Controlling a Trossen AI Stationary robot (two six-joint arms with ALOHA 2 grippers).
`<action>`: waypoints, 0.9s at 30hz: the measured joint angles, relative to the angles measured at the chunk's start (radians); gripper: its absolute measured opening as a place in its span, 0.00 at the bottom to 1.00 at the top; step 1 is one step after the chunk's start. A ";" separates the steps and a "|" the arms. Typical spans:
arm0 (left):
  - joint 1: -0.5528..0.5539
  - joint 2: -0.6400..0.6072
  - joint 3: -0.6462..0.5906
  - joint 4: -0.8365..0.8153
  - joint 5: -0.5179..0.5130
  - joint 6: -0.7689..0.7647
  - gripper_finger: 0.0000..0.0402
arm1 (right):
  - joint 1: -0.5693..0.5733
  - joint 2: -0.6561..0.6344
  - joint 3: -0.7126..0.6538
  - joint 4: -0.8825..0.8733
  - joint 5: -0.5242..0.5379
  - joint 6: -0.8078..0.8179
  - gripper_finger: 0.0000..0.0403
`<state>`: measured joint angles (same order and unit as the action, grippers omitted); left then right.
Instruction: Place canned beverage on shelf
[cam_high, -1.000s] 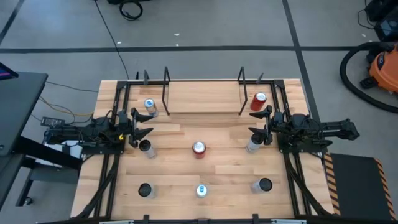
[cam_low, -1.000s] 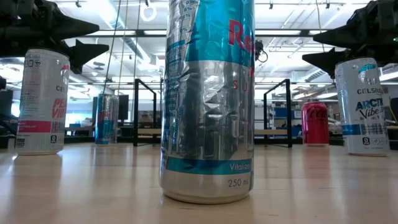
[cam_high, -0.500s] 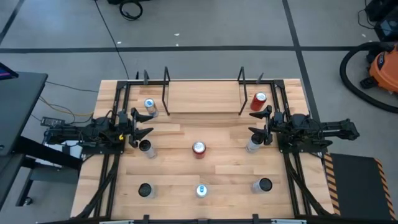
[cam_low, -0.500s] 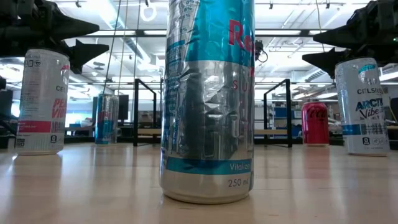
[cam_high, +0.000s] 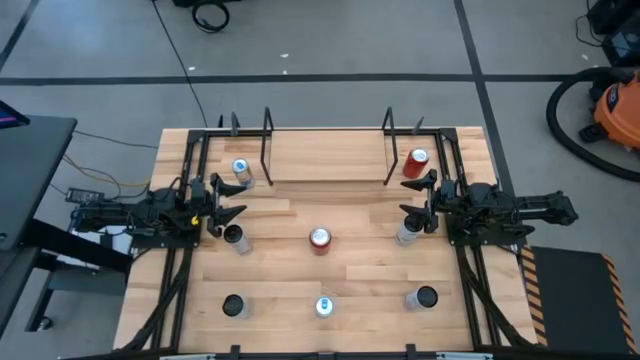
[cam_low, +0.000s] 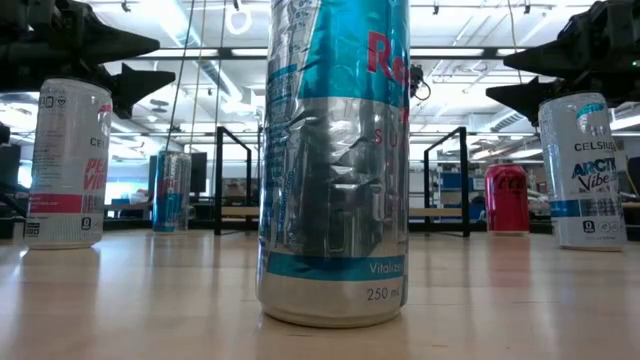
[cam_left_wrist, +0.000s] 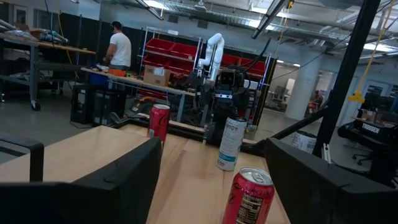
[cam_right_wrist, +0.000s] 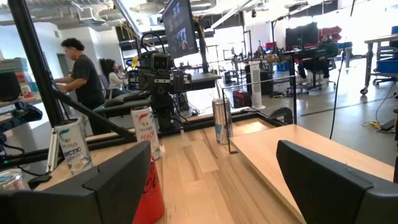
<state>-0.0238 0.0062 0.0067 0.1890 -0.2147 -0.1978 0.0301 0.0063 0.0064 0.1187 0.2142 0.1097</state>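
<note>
The shelf (cam_high: 328, 155), a pale board between two black wire frames, stands at the table's far middle and holds nothing. It also shows in the low view (cam_low: 345, 212). Several cans stand upright on the tabletop. A red can (cam_high: 319, 238) stands at the middle. A white can (cam_high: 235, 238) stands just near-side of my left gripper (cam_high: 225, 200), and another white can (cam_high: 406, 233) just near-side of my right gripper (cam_high: 418, 200). Both grippers are open and empty, above the table, pointing at each other. Both wrist views show their fingers spread (cam_left_wrist: 211, 180) (cam_right_wrist: 211, 180).
A blue-topped can (cam_high: 240, 172) stands left of the shelf and a red can (cam_high: 416, 163) right of it. Three more cans (cam_high: 233, 305) (cam_high: 323, 306) (cam_high: 424, 297) line the near edge; the middle one fills the low view (cam_low: 335, 160). People stand in the room beyond.
</note>
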 joint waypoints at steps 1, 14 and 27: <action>0.000 0.000 0.000 0.000 0.000 0.001 0.72 | 0.000 0.000 0.000 0.000 0.000 0.000 0.89; 0.000 0.000 0.000 0.000 0.000 0.001 0.72 | 0.000 0.000 0.000 0.009 0.002 -0.004 0.89; 0.000 -0.001 0.000 0.046 -0.001 0.021 0.72 | 0.000 0.000 0.000 0.120 0.001 0.050 0.89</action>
<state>-0.0235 0.0055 0.0066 0.2352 -0.2153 -0.1772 0.0296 0.0063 0.0063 0.2385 0.2150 0.1598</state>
